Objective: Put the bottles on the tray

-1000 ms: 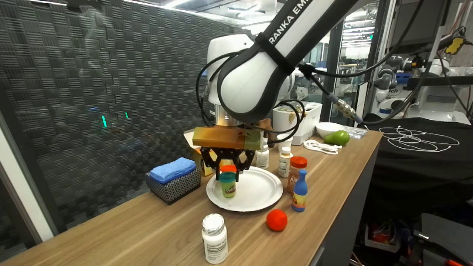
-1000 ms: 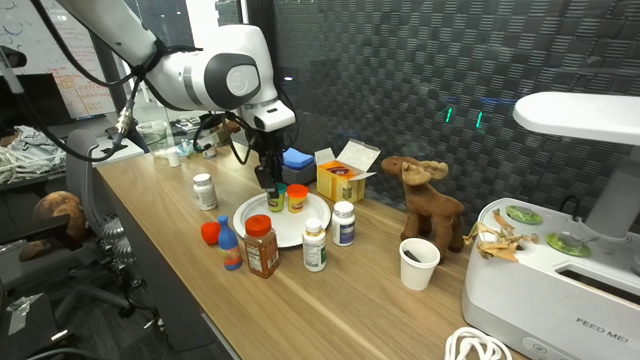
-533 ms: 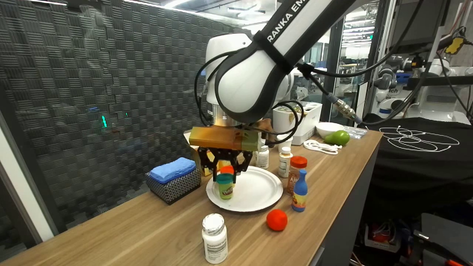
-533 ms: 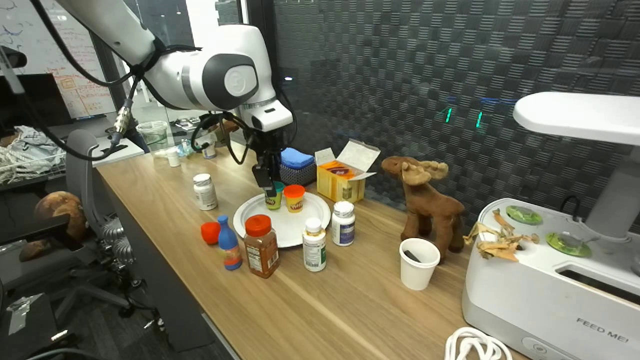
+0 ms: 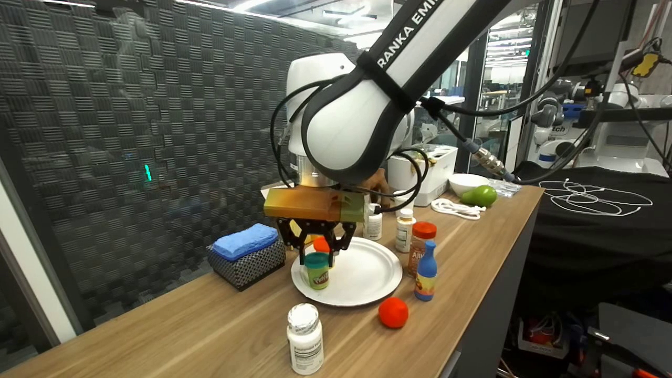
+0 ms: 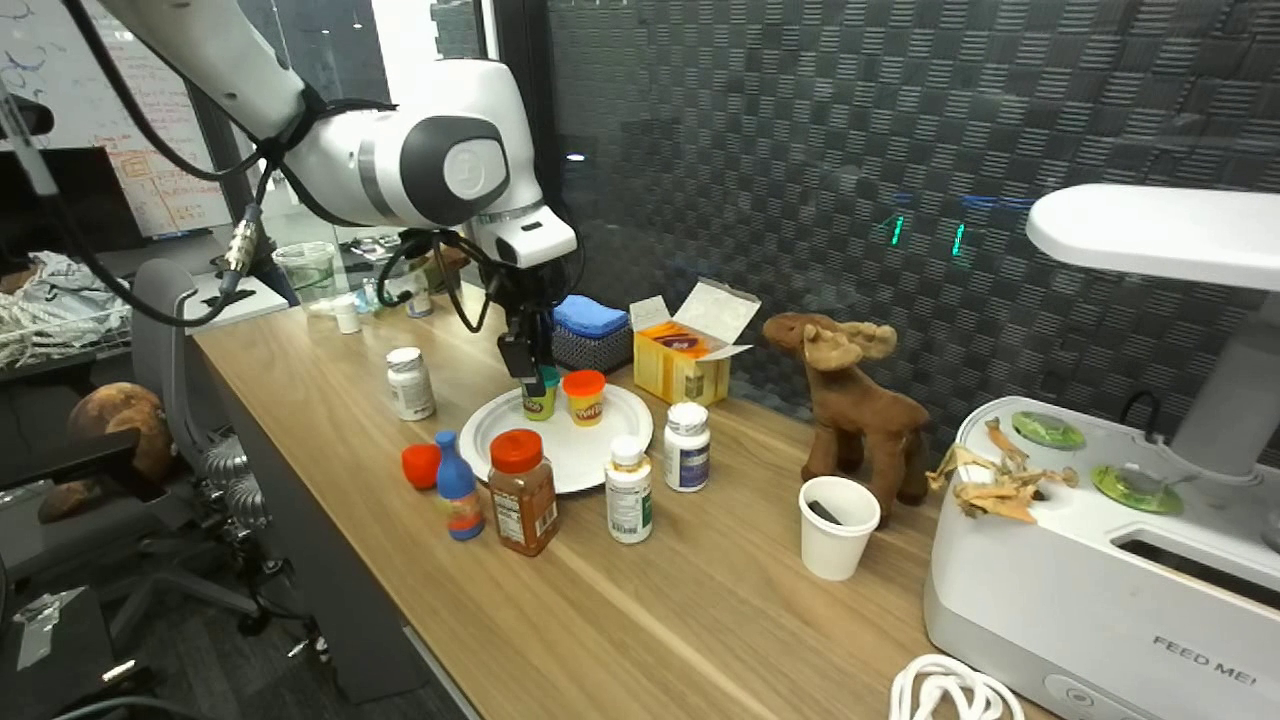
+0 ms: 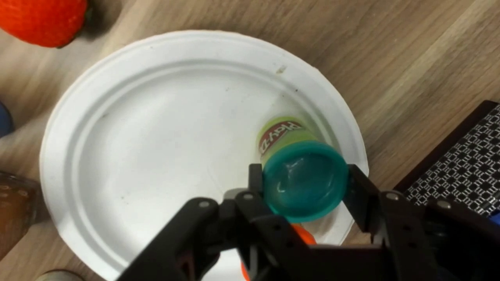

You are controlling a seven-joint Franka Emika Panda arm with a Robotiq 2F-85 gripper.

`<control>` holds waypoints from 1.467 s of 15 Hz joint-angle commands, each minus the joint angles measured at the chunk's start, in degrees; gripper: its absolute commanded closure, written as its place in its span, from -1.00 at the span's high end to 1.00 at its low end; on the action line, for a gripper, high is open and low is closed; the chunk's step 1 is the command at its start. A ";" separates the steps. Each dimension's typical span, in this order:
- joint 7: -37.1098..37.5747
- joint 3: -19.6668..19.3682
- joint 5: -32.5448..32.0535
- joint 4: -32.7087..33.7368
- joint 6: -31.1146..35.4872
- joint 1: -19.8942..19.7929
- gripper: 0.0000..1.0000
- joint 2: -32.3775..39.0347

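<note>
My gripper [image 7: 304, 179] is shut on a green jar [image 7: 287, 134] with a teal lid, one finger on either side of the lid. In the wrist view the jar stands within the round white tray [image 7: 164, 136]. Just behind it on the tray stands a yellow jar [image 6: 585, 405] with a red lid. The other bottles are upright on the table around the tray: a white bottle [image 5: 305, 341] nearest an exterior camera, a blue bottle [image 6: 459, 490], a brown jar [image 6: 523, 495] with a red cap, a white bottle [image 6: 629, 495] with a green-edged label, and another white bottle [image 6: 687, 450].
A red ball [image 5: 393, 312] lies by the tray near the blue bottle. Along the wall side stand a patterned box [image 5: 249, 262] with a blue cloth, an open yellow box [image 6: 680, 370], a toy moose [image 6: 860, 420] and a paper cup [image 6: 838, 530].
My gripper and the teal-lidded jar have moved a little to the left in both exterior views. The red-lidded jar has slid the same way, and the tray has shifted slightly.
</note>
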 commanded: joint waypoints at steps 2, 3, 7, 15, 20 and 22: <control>1.81 -1.14 -2.59 1.23 0.17 1.58 -0.43 1.00; 1.63 -1.13 -3.07 1.20 -0.19 1.72 0.57 0.78; -0.19 -0.27 -5.02 -1.77 -0.46 2.54 0.99 -3.04; -7.77 7.80 -3.49 -11.63 -0.29 3.32 1.00 -17.80; -18.36 13.01 5.67 -12.14 -5.89 3.21 1.00 -17.53; -19.74 13.42 5.26 -11.57 -7.14 3.44 1.00 -16.09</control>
